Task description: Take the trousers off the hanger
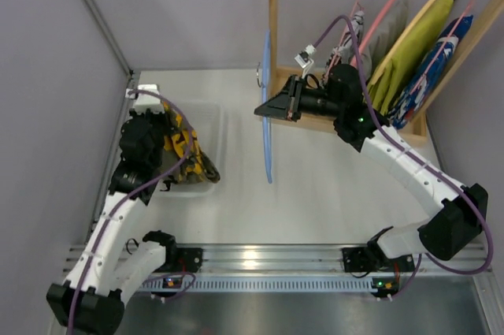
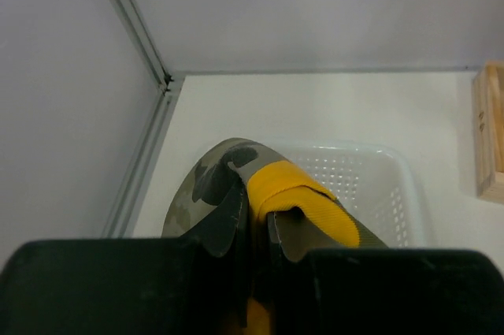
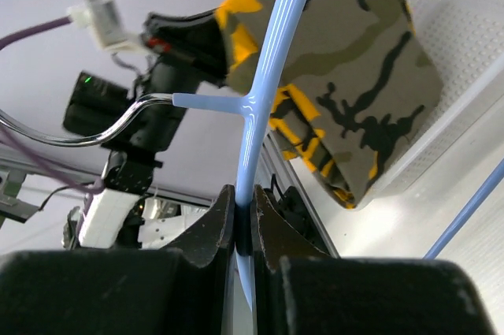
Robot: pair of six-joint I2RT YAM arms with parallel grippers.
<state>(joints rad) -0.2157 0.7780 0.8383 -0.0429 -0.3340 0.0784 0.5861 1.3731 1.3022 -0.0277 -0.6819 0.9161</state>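
Your white basket (image 1: 211,118) sat at nine o'clock on the table (image 1: 315,193); the trousers (image 1: 187,155) hung over it, pinched in your left gripper (image 2: 258,228); at their three o'clock, well apart, your right gripper (image 3: 244,221) clamped the hanger (image 3: 264,75) near its hook.

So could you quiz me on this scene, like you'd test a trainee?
1. True or false: the trousers hang on the light blue hanger.
2. What does the left hand grip? A the trousers; B the hanger; C nothing.
3. In one word: what white container sits below the trousers?

Key
1. False. The right hand holds the hanger bare, apart from the trousers.
2. A.
3. The basket.
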